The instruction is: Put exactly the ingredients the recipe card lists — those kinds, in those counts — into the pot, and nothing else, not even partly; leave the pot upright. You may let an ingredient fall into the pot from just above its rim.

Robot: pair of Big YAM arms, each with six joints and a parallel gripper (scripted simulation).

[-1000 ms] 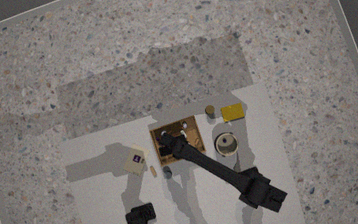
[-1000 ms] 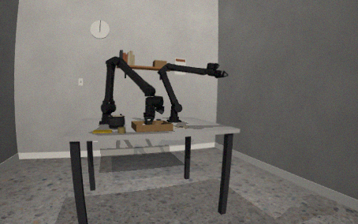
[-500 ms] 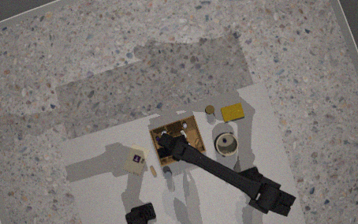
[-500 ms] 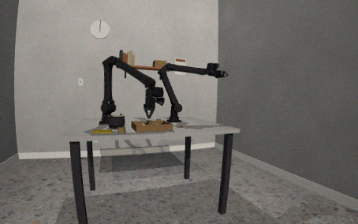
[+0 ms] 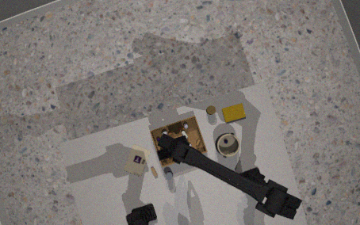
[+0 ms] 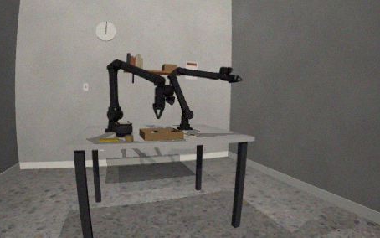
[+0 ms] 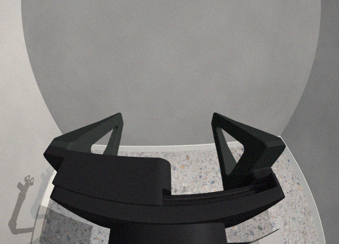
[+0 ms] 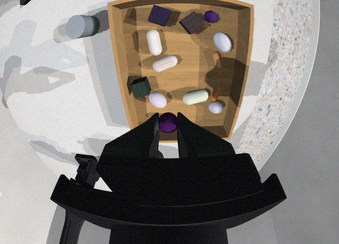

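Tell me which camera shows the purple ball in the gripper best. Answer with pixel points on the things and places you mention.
The right wrist view: the purple ball [image 8: 168, 122] sits large between the right gripper's [image 5: 165, 147] [image 6: 158, 116] [image 8: 168, 116] fingers. I can't make that ball out in the top or exterior views; the left wrist view lacks it.
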